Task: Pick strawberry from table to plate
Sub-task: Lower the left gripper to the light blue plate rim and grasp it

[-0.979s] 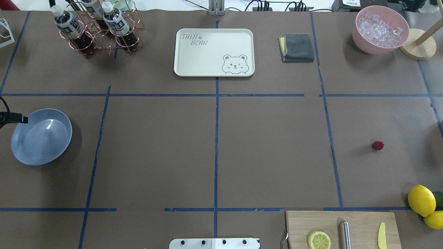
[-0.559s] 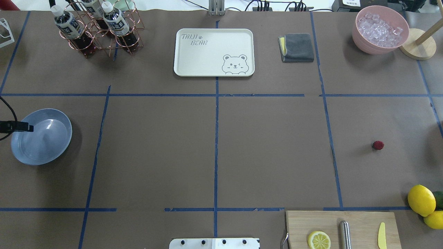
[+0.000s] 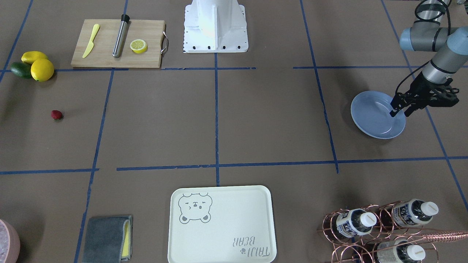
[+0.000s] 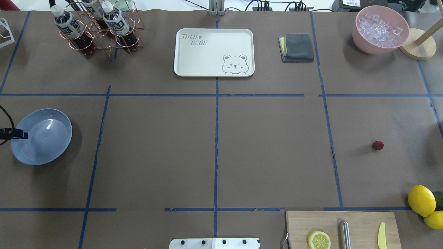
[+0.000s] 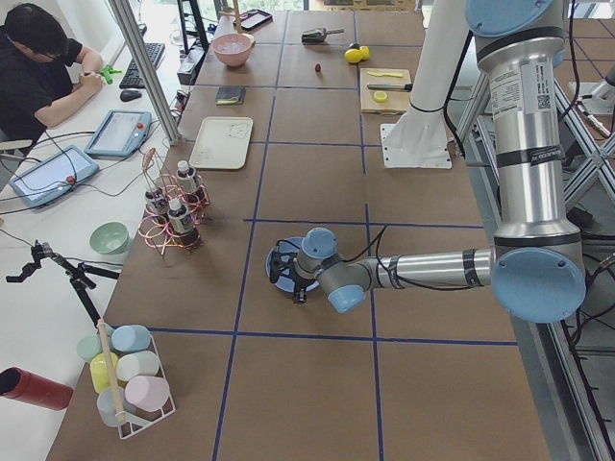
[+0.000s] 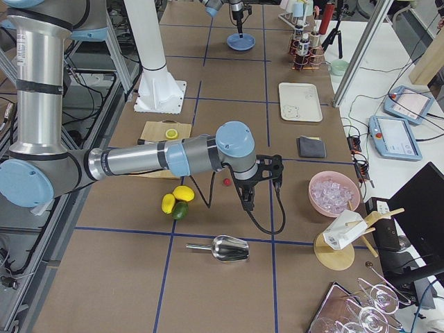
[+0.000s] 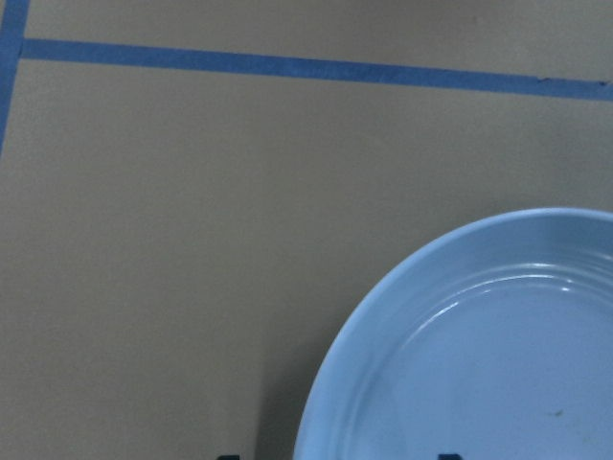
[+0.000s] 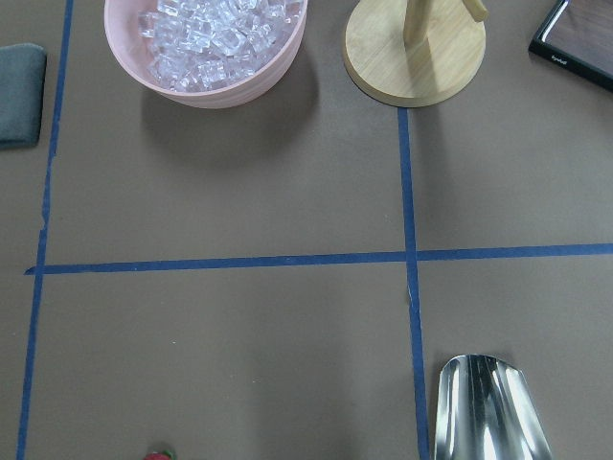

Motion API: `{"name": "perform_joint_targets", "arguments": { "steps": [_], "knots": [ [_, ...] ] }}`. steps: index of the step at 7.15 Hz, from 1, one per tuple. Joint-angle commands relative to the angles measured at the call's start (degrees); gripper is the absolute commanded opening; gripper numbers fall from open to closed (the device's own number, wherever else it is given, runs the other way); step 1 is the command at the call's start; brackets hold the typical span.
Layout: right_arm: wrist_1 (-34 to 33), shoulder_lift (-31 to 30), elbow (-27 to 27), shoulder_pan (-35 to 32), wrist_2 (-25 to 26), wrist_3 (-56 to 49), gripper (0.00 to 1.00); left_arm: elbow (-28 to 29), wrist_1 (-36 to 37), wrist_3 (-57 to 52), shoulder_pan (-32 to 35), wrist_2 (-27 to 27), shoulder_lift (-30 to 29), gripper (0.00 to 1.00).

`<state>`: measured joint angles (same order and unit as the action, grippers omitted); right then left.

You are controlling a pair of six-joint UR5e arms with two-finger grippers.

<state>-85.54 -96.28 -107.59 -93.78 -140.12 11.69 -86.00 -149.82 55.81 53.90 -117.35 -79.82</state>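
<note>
I have the strawberry lying on the bare brown tabletop, close to the edge on the robot's right. It sits alone inside one blue-taped square. The lemons and the wooden cutting board are at the near right corner, well apart from it.

The light-blue plate is at the opposite edge, on the robot's left, and nothing lies in it.

The left arm's fingers point down over the plate's outer rim. In the left wrist view their two tips just show at the bottom of the picture. They are set wide, one over the plate and one over the paper outside it, and they hold nothing.

The right arm's fingers show only in the side view from the robot's right. There they hang tips-down near the strawberry, on its outer side and clear of it. I can tell from that view that they are spread wide. The right wrist view catches the berry at its bottom edge. A metal scoop is at the lower right, and the pink bowl of ice is at the top.
</note>
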Motion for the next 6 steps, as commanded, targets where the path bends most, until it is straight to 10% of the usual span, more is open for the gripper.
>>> {"name": "perform_joint_targets", "arguments": {
  "steps": [1, 4, 6],
  "knots": [
    [-0.2, -0.1, -0.3, 0.0, 0.0, 0.0, 1.0, 0.0, 0.0, -0.1, 0.0, -0.1, 0.2, 0.12],
    [-0.2, -0.1, -0.3, 0.0, 0.0, 0.0, 1.0, -5.3, 2.1, -0.3, 0.8, -4.3, 0.8, 0.0],
    [-0.2, -0.5, -0.3, 0.0, -0.1, -0.1, 1.0, -16.4, 16.1, -0.3, 6.9, -13.0, 0.1, 0.0]
  ]
}}
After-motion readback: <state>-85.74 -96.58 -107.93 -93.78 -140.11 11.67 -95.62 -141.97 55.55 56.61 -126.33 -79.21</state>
